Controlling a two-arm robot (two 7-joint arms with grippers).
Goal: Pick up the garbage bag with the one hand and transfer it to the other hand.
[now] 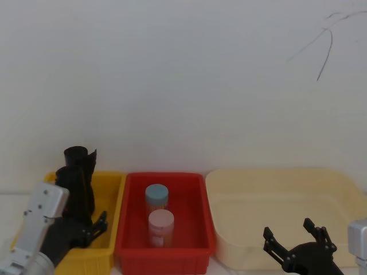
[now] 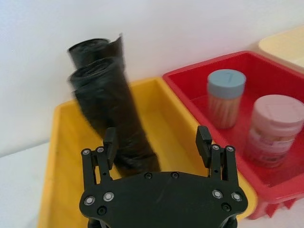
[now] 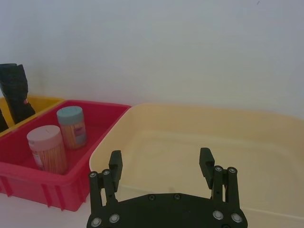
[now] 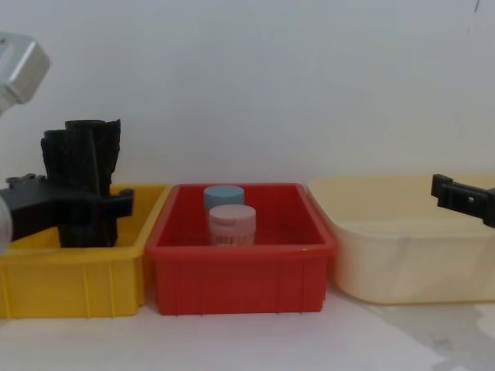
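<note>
Head view shows three bins in a row on the worktop (image 4: 255,340) against a white wall (image 1: 183,86): a yellow bin (image 1: 112,186) on the robot's left, a red bin (image 1: 166,255) in the middle and a cream bin (image 1: 275,173) on the right, each just beside the next.

Two black rolls stand in the yellow bin, toward its back. The bag (image 2: 111,118) is the nearer, slimmer one. It is roughly upright with a slight tilt, and its base is on the bin floor. The taller roll (image 2: 92,47), with a ragged flared top, stands right behind it; whether the two touch cannot be told.

The left claw (image 2: 157,135) is low over the yellow bin, pointing at the bag with its fingers spread wide. In the left wrist view the bag's lower part lies between the fingers, close by one and well off the other. Whether that finger touches the film cannot be told. The claw grips nothing. In the chest view its fingers sit level with the bag's lower half, just above the bin rim.

The right claw (image 3: 160,156) hangs at the near edge of the cream bin, also wide open and holding nothing, well apart from the bag.

Two jars stand upright and close together in the red bin, a blue-lidded jar (image 1: 156,197) behind and a pink-lidded jar (image 1: 161,226) in front.
</note>
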